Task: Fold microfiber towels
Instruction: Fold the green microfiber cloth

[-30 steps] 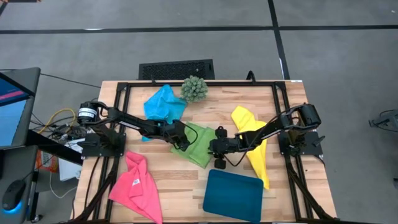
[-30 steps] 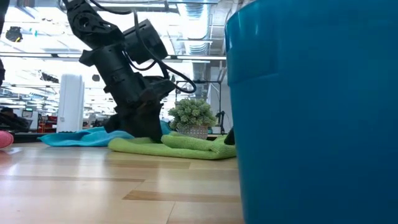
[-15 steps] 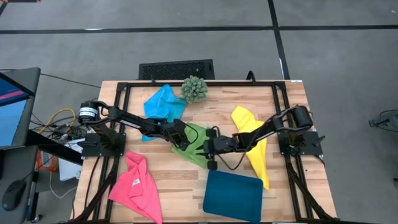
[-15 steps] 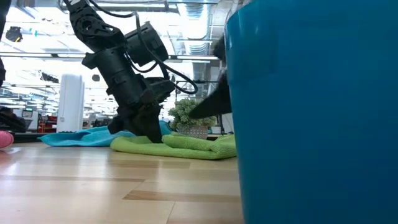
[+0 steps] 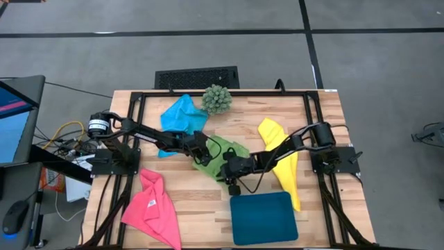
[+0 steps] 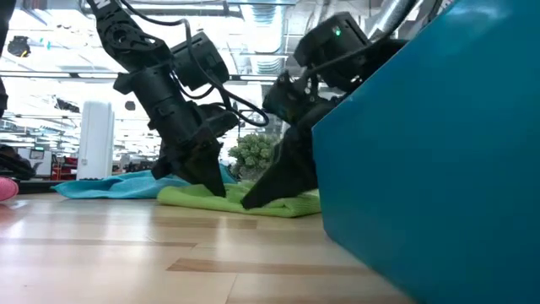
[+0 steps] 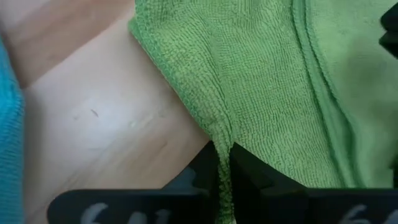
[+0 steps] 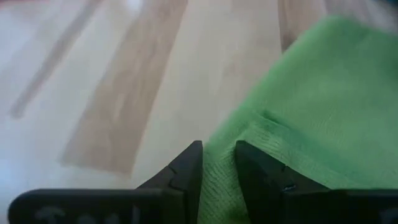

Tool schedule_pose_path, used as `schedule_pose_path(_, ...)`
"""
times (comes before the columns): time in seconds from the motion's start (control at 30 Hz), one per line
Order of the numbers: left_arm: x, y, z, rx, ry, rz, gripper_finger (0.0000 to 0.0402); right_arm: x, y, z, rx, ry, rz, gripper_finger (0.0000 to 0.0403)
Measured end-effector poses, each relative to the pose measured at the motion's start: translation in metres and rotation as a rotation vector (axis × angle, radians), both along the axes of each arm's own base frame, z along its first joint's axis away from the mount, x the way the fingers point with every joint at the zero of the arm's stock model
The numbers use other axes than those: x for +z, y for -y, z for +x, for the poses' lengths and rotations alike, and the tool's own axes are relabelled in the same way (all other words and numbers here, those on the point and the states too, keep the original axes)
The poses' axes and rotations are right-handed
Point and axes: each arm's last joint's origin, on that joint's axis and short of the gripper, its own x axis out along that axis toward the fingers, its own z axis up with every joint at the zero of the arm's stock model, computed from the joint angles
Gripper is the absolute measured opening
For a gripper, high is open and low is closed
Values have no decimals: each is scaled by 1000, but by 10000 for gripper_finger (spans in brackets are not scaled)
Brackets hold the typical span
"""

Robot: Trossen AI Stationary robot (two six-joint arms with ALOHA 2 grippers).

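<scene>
Spreading between both claws on the worktop (image 5: 194, 201), the lime green towel (image 5: 220, 154) looked light, limp and easily bunched, best taken at hemmed edges. The left claw (image 7: 224, 163) pinched one edge shut; the right claw (image 8: 219, 167) straddled another narrowly.

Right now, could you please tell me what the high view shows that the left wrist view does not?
Only the high view shows the pink towel, the yellow towel, the teal tray, the spiky plant and the right end effector at the green towel's near edge. Only the left wrist view shows the left end effector pinching a fold of the green towel. Both share that green towel, the wooden table and some blue towel.
</scene>
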Motion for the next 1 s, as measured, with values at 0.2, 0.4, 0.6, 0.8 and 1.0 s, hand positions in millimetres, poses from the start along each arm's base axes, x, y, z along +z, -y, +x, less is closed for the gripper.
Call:
schedule_pose_path(0.2, 0, -8, -1, 2, -7, 39, 18, 21, -5, -1, 40, 63, -22, 122)
schedule_pose_path(0.4, 1, -15, -2, 16, 0, 1, 18, 59, -7, -12, -6, 72, -84, 122)
schedule_pose_path(0.6, 6, -17, 3, -12, 27, -91, 18, 63, 2, -40, -209, -21, -207, 122)
schedule_pose_path(0.8, 21, -16, 16, -28, 60, -100, 18, 37, 7, -60, -285, -68, -155, 122)
schedule_pose_path(1.0, 39, -15, 27, -49, 52, -128, 18, 13, 9, -59, -307, -107, -151, 122)
